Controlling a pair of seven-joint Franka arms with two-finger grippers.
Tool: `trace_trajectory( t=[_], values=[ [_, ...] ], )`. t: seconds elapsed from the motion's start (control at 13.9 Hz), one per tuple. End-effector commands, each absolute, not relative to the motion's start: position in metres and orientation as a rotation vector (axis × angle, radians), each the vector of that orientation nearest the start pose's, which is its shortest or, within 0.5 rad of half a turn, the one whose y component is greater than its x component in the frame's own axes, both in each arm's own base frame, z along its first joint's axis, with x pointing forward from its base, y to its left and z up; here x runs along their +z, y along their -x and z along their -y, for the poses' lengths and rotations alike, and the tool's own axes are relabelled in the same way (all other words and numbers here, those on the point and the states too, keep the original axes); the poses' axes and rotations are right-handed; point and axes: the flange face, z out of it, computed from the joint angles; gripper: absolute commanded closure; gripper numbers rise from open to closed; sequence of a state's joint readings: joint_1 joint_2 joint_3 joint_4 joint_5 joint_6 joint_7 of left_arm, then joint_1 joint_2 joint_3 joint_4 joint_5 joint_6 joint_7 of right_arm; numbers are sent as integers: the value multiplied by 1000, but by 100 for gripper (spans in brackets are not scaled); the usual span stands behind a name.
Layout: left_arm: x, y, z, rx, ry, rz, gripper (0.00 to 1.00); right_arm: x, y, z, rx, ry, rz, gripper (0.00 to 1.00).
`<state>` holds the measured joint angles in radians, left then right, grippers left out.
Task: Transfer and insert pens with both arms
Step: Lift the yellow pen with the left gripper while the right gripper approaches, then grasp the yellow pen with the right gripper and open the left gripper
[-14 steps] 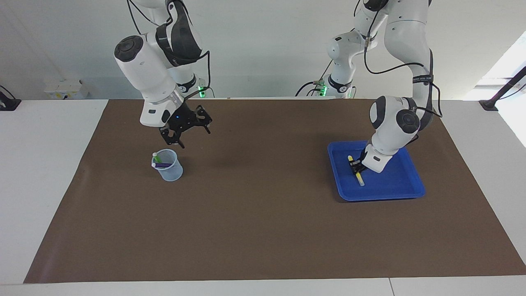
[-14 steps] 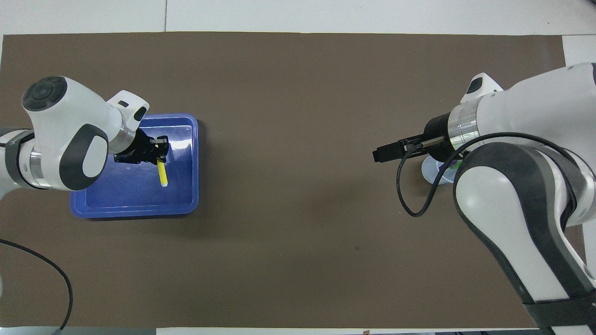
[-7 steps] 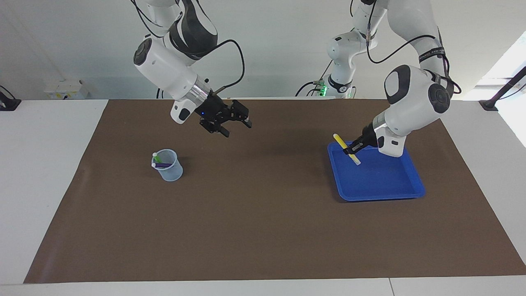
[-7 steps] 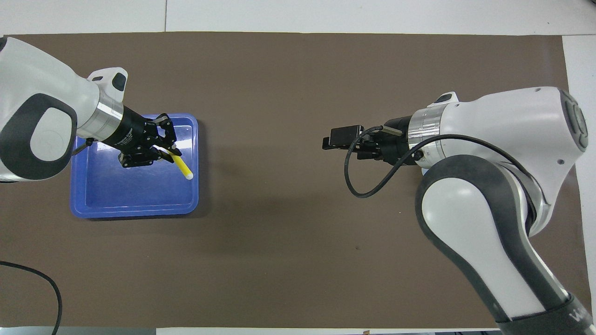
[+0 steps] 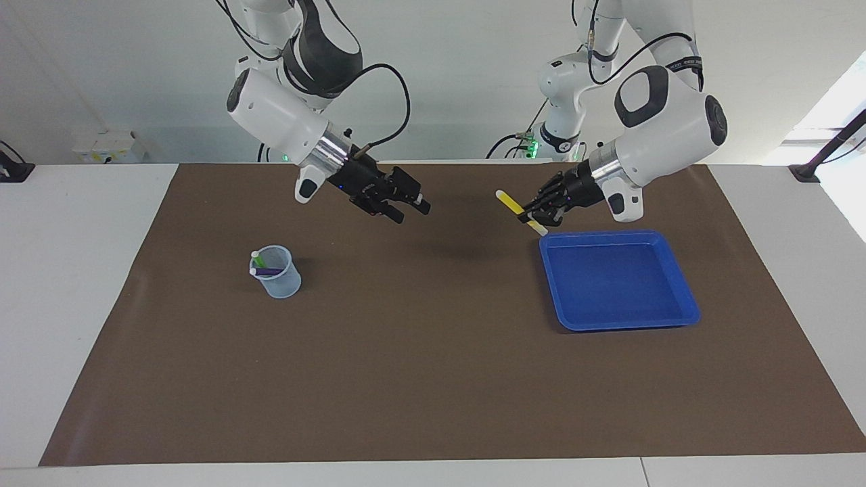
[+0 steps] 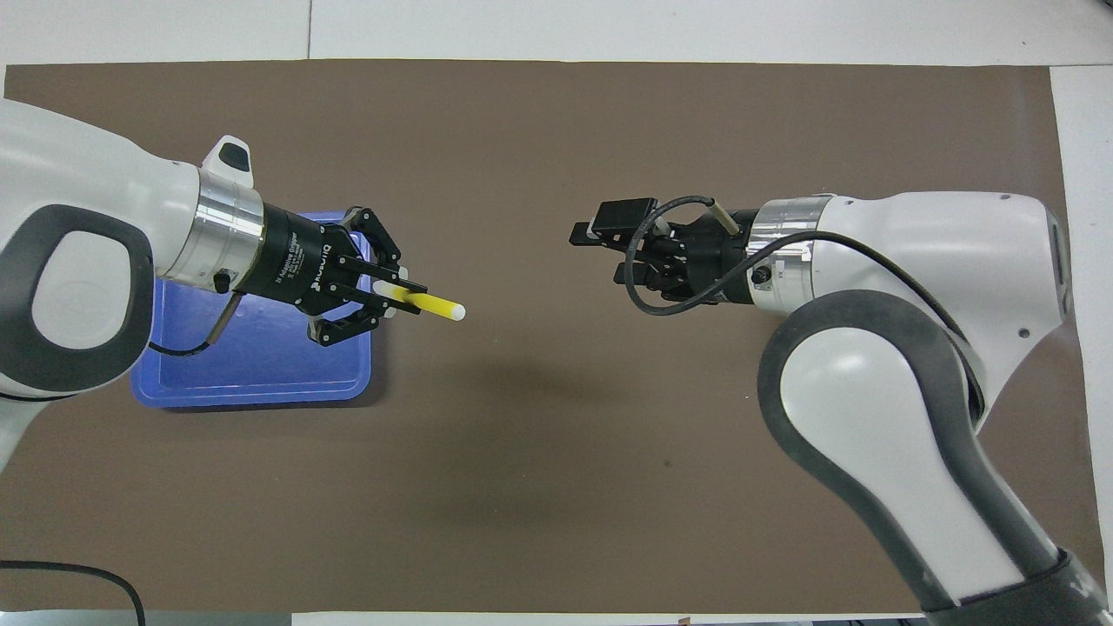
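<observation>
On left pincer (image 6: 396, 294): partly legible white lettering

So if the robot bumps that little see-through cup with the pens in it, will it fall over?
Probably quite easily. The cup looks like thin clear plastic, so likely light. The purple pen and green pen lean to one side with their ends past the rim, which may pull it that way. It stands loose on the brown mat, so a nudge could also just slide it.

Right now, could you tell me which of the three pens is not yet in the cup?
The yellow pen: the left gripper holds it in the air beside the blue tray, while the purple pen and green pen stand in the clear cup.
</observation>
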<state>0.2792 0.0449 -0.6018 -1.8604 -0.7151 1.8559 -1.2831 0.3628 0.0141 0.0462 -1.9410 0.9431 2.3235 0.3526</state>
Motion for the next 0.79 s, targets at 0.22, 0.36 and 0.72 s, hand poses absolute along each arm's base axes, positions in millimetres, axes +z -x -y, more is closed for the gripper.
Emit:
trace_trajectory(
  t=[0.22,0.36,0.72],
  values=[
    [499,-482,272,968,2659,2197,100,522,-523,-286,-12,2200,-538,23],
    [500,-483,274,968,2612,2248,100,521,-519,-288,8,2218,-499,24],
    [501,-481,281,973,2583,2304,100,521,-512,-288,38,2292,-381,31]
  ],
)
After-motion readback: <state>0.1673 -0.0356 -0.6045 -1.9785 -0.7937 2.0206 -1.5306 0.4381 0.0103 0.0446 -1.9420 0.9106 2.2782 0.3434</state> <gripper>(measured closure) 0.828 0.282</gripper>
